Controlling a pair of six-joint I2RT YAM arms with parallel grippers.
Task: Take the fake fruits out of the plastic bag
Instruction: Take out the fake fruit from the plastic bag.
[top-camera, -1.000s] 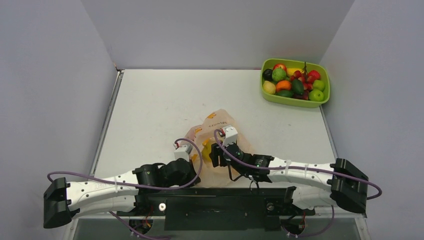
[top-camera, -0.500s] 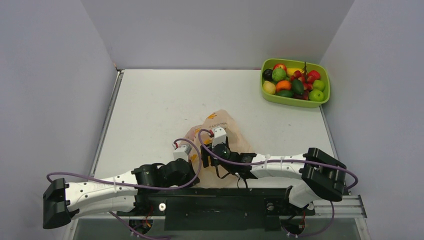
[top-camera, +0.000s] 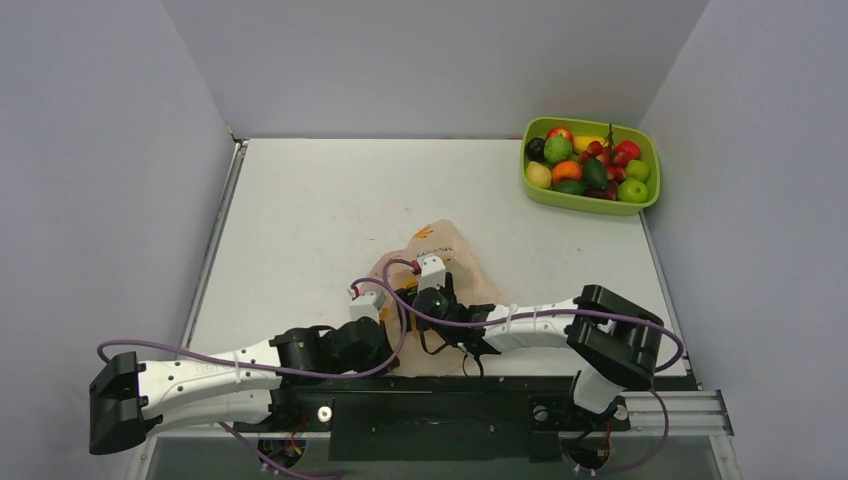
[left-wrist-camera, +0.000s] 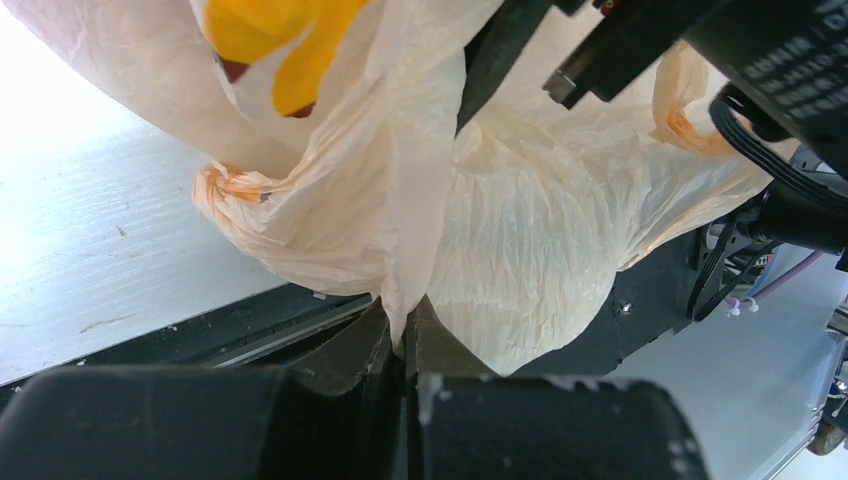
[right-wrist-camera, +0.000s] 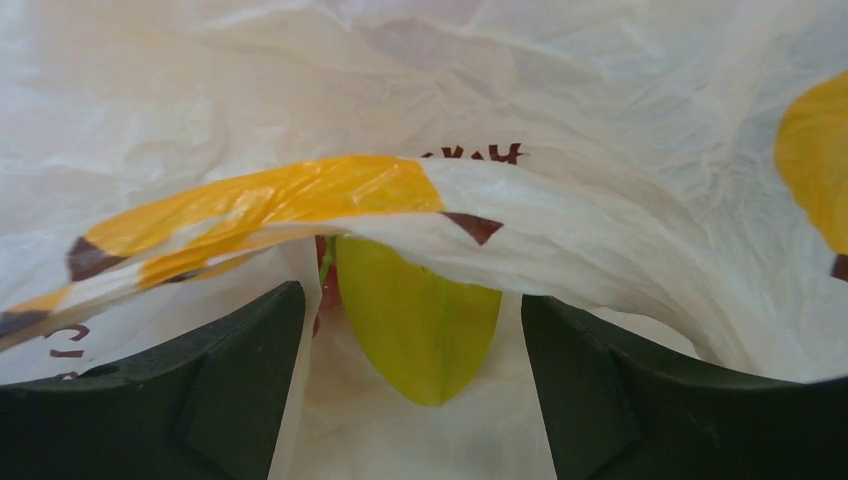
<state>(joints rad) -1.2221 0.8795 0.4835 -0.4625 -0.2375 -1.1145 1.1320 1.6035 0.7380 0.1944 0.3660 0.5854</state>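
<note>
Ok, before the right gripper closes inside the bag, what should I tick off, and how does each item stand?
1. Left gripper pinching the plastic bag: ok, shut on a fold.
2. Right gripper open: ok.
3. Yellow-green fruit between its jaws: ok, centred.
4. Bag film clear of the fruit: not ok, a printed fold drapes over its top.
5. More fruit inside the bag: cannot tell.

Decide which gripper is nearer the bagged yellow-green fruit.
Right. The right gripper has the yellow-green fruit between its open fingers; the left gripper pinches a fold of the plastic bag.
</note>
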